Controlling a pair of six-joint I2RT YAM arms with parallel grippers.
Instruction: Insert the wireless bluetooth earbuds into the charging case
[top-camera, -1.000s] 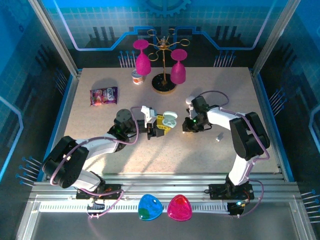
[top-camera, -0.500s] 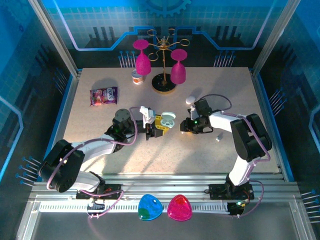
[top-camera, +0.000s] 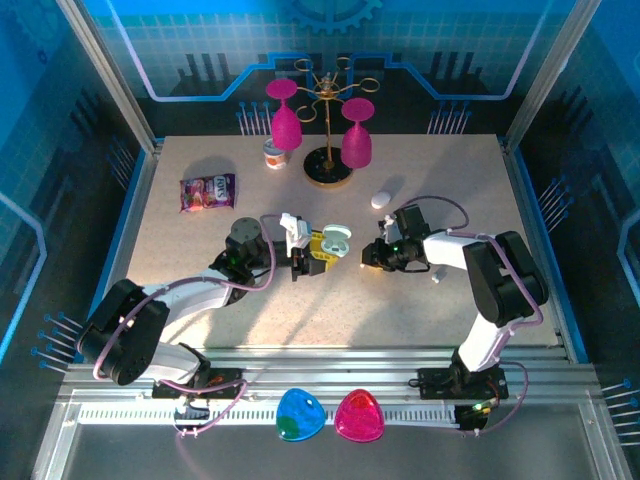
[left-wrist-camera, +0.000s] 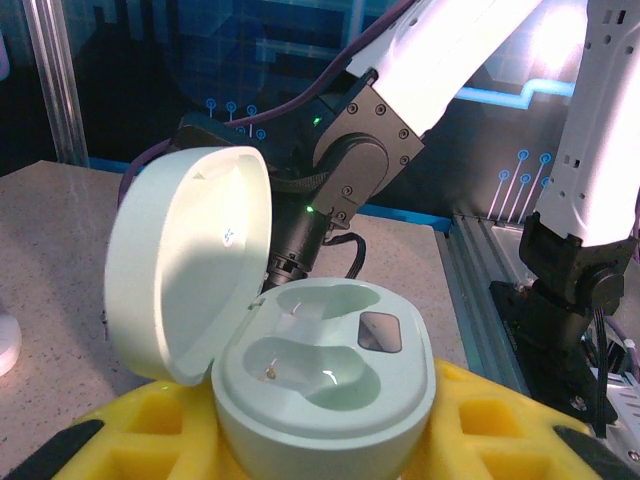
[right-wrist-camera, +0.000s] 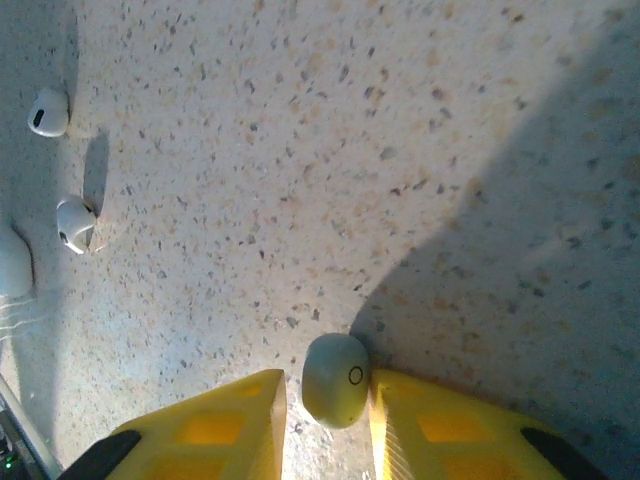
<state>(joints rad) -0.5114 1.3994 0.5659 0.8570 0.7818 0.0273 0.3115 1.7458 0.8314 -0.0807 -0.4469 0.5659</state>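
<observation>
— What sort of place is shown?
— A robotics lab cell is indicated: a speckled table (top-camera: 400, 310) is enclosed by aluminium posts (top-camera: 105, 70) and blue circuit-patterned panels (top-camera: 450, 35).
— What else is seen?
— A left arm (top-camera: 195, 290) and a right arm (top-camera: 500, 270) are bolted to a slotted rail (top-camera: 330, 365).

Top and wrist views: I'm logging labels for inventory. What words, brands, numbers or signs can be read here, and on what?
Snack packet: lettering too small to read.
Small cup: label blurred, unreadable.
Earbud: a small printed ring, no words.
Charging case: no text seen.
</observation>
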